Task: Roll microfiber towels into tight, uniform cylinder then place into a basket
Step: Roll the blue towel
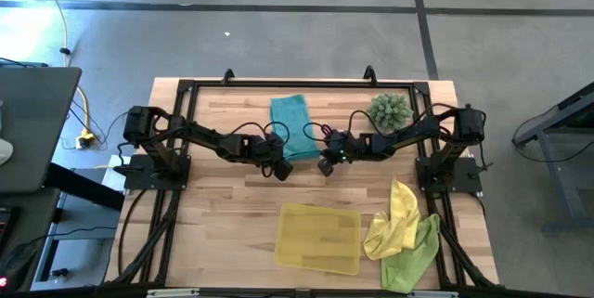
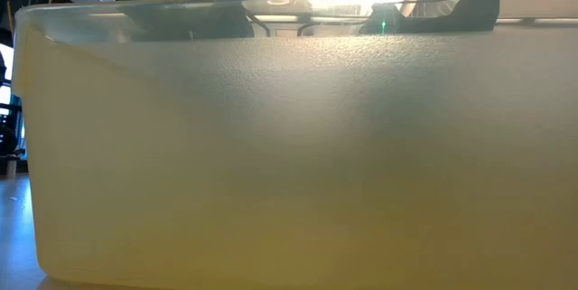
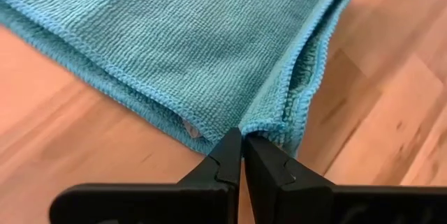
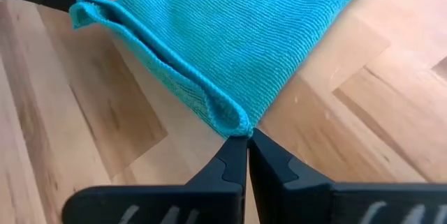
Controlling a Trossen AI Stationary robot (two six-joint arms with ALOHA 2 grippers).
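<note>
The wooden surface [image 1: 232, 205] carries everything, and the teal towel [image 1: 291, 125] is the landmark here: it lies flat toward the far side of the surface, with its near edge turned over into a narrow fold.

The basket [image 1: 320, 238], a shallow see-through yellow tray, sits well apart from the teal towel on the near side; in the low view its wall [image 2: 289, 163] fills almost the whole picture. Just beside the basket, and also well apart from the teal towel, lie the yellow towel [image 1: 397, 219] and the lime green towel [image 1: 416, 253], crumpled and touching each other. A spiky green plant [image 1: 390, 110] stands near the teal towel, on the right arm's side.

Both arms reach in toward the teal towel's near edge from opposite sides. The left tool [image 1: 281, 169] is at one near corner; in its wrist view the fingers are pressed together at the tips, pinching the folded corner of the teal towel [image 3: 209, 49], with the left tool [image 3: 242, 140] right at the hem. The right tool [image 1: 325, 164] is at the other near corner; its fingers are likewise pressed together, gripping the end of the fold of the teal towel [image 4: 237, 35] at the right tool [image 4: 248, 139].
</note>
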